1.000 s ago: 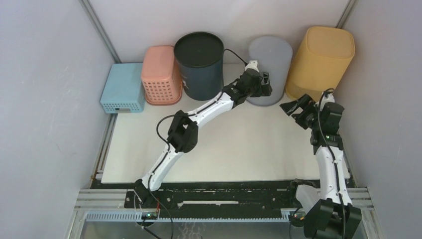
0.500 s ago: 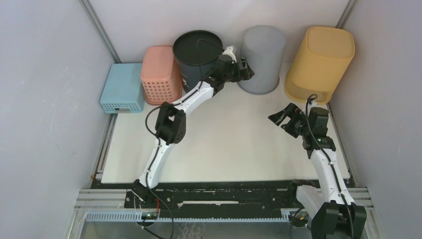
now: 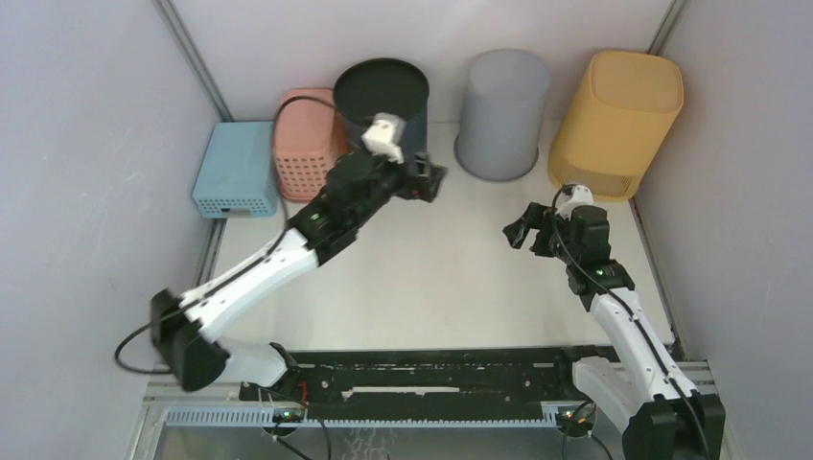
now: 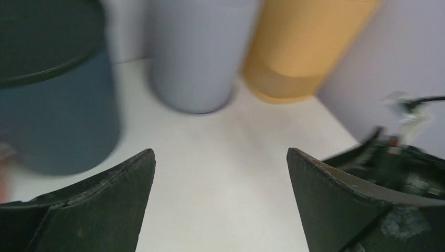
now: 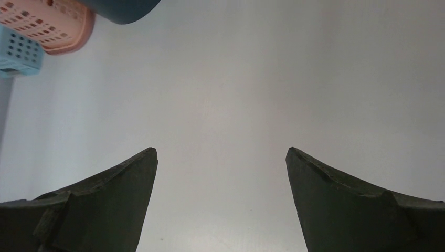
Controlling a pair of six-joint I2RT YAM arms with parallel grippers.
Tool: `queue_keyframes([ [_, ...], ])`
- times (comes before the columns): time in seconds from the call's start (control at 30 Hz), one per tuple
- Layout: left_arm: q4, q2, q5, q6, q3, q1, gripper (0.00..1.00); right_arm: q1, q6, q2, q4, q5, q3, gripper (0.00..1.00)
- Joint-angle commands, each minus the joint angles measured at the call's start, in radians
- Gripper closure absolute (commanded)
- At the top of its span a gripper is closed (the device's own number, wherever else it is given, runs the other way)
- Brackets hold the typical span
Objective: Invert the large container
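Note:
The large yellow container [image 3: 618,120] stands at the back right with its closed, rounded end up and its slotted rim on the table; it also shows in the left wrist view [image 4: 299,47]. My left gripper [image 3: 431,180] is open and empty, hovering in front of the dark blue container [image 3: 383,110], with only bare table between its fingers in the left wrist view [image 4: 220,157]. My right gripper [image 3: 522,228] is open and empty over the white table, left of and nearer than the yellow container; it shows bare table in the right wrist view [image 5: 220,155].
A grey cylinder [image 3: 501,113] stands closed end up between the dark blue and yellow containers. A pink basket [image 3: 305,144] and a light blue perforated box [image 3: 235,171] sit at the back left. Grey walls close in both sides, and a black rail [image 3: 431,369] runs along the near edge.
My left gripper left the grey cylinder and pulled back left, in front of the dark blue container. The grey cylinder shifted slightly back and left. My right gripper moved away from the yellow container toward the table's middle.

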Motion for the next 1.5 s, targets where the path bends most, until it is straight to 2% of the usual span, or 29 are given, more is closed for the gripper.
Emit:
queue_keyframes([
  [0.0, -0.024, -0.207, -0.409, 0.105, -0.273, 0.073, 0.0, 0.051, -0.159, -0.009, 0.109, 0.238, 0.024, 0.0],
  [0.07, -0.001, -0.317, -0.361, 0.065, -0.409, 0.167, 0.0, 0.049, -0.163, -0.014, 0.164, 0.331, -0.004, 0.0],
  [0.17, 0.082, -0.483, -0.212, 0.014, -0.601, 0.356, 0.0, 0.034, -0.164, -0.069, 0.297, 0.424, -0.098, 0.0],
  [0.27, 0.085, -0.558, -0.254, -0.02, -0.697, 0.491, 0.0, -0.001, -0.151, -0.127, 0.376, 0.48, -0.193, 0.0],
  [0.37, 0.167, -0.58, -0.326, 0.062, -0.78, 0.55, 0.0, -0.029, -0.159, -0.166, 0.494, 0.508, -0.293, 0.0],
  [0.47, 0.237, -0.545, -0.374, 0.079, -0.826, 0.619, 0.0, -0.039, -0.163, -0.151, 0.638, 0.534, -0.373, 0.0],
  [0.57, 0.338, -0.469, -0.379, 0.109, -0.873, 0.687, 0.0, -0.037, -0.165, -0.053, 0.742, 0.573, -0.406, 0.0],
  [0.63, 0.452, -0.408, -0.284, 0.144, -0.912, 0.738, 0.0, -0.037, -0.168, 0.033, 0.82, 0.6, -0.416, 0.0],
  [0.7, 0.496, -0.348, -0.175, 0.172, -0.914, 0.785, 0.0, -0.04, -0.168, 0.109, 0.885, 0.613, -0.422, 0.0],
  [0.83, 0.532, -0.214, 0.037, 0.116, -0.898, 0.899, 0.0, -0.035, -0.164, 0.194, 0.942, 0.639, -0.398, 0.0],
  [0.9, 0.572, -0.183, 0.097, 0.095, -0.91, 0.934, 0.0, -0.034, -0.156, 0.213, 0.984, 0.645, -0.403, 0.0],
  [1.0, 0.573, -0.191, 0.089, 0.084, -0.916, 0.943, 0.0, -0.012, -0.172, 0.242, 1.001, 0.695, -0.388, 0.0],
  [1.07, 0.582, -0.231, 0.094, 0.097, -0.933, 0.943, 0.0, 0.003, -0.204, 0.27, 1.072, 0.714, -0.404, 0.0],
  [1.13, 0.556, -0.317, 0.055, 0.104, -0.953, 0.943, 0.0, 0.014, -0.205, 0.306, 1.113, 0.745, -0.402, 0.0],
  [1.2, 0.523, -0.381, -0.006, 0.122, -0.957, 0.944, 0.0, 0.016, -0.227, 0.354, 1.164, 0.702, -0.397, 0.0],
  [1.37, 0.613, -0.434, -0.082, 0.184, -0.99, 0.943, 0.0, 0.046, -0.3, 0.415, 1.158, 0.635, -0.358, 0.0],
  [1.4, 0.664, -0.421, -0.111, 0.172, -1.008, 0.943, 0.0, 0.036, -0.298, 0.413, 1.197, 0.602, -0.386, 0.0],
  [1.43, 0.703, -0.398, -0.121, 0.162, -1.01, 0.951, 0.0, 0.023, -0.313, 0.447, 1.327, 0.553, -0.434, 0.0],
  [1.47, 0.649, -0.395, -0.099, 0.166, -0.987, 0.958, 0.0, 0.024, -0.323, 0.486, 1.432, 0.568, -0.463, 0.0],
])
